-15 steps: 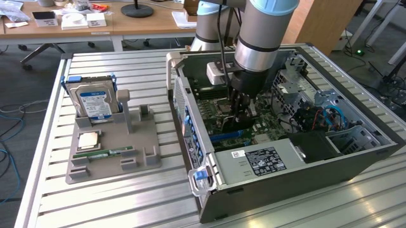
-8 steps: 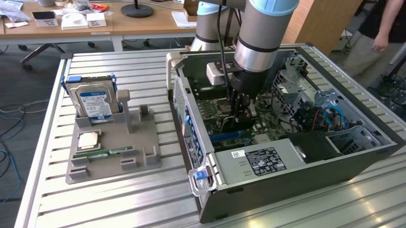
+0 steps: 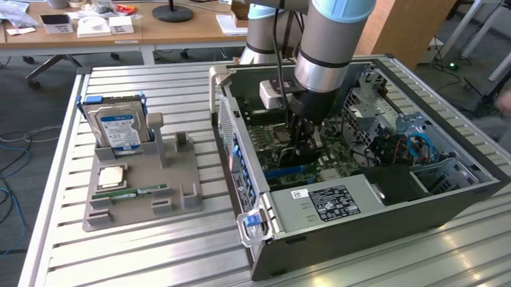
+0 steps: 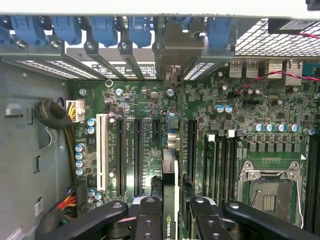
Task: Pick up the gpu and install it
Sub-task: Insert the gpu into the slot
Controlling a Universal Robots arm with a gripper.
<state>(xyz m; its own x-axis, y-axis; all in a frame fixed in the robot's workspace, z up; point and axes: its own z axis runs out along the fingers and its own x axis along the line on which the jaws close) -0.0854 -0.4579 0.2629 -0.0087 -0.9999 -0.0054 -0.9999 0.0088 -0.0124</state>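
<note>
Pincer [image 4: 174, 204]: you are watching it gripping the gpu [image 4: 170, 175] by both faces, jaws narrow.
Gpu: it is standing edge-on over the black slots of the motherboard [image 4: 250, 110].

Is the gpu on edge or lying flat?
On edge: the gpu shows its thin edge, clamped in the gripper, over the motherboard. Seated: cannot tell.

We're seeing a ribbed silvery metal table [image 3: 160, 263]: grey plastic parts holder [image 3: 128, 212] lower left, open dark computer case [image 3: 383, 227] right.
</note>
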